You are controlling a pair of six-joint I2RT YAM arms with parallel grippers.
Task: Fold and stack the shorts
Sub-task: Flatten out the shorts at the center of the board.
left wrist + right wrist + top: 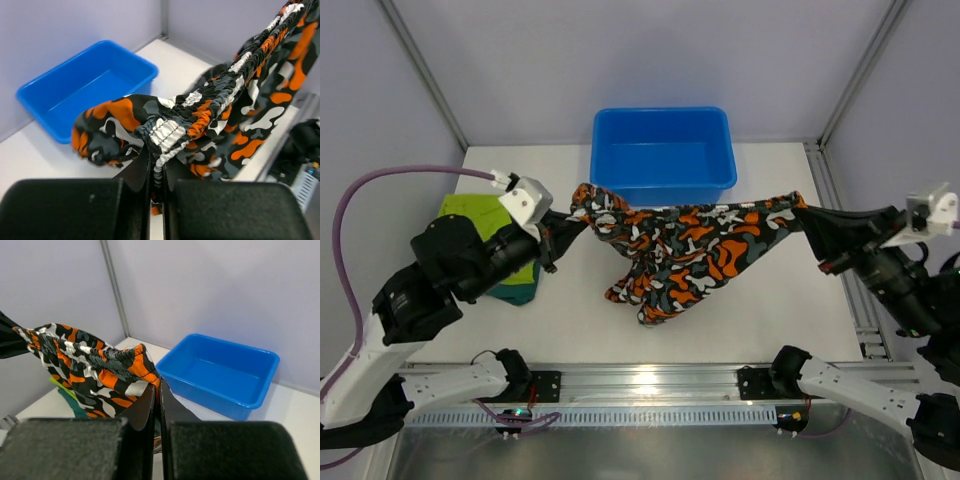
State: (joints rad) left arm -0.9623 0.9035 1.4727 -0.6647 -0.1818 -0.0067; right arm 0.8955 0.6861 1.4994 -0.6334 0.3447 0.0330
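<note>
We see the camouflage shorts point(680, 250) stretched by their gathered elastic waistband between both arms, above the middle of the bench point(770, 300). Their orange, black, white and grey print sags in crumpled folds towards the near edge. The left gripper point(560, 232) is clamped on one end of the waistband, and the right gripper point(808, 215) is pinched tight on the other. Behind them a blue tub point(662, 155) sits at the far edge. The lime shorts point(470, 205) lie over the teal shorts point(515, 290) by the left edge, partly under the left arm.
</note>
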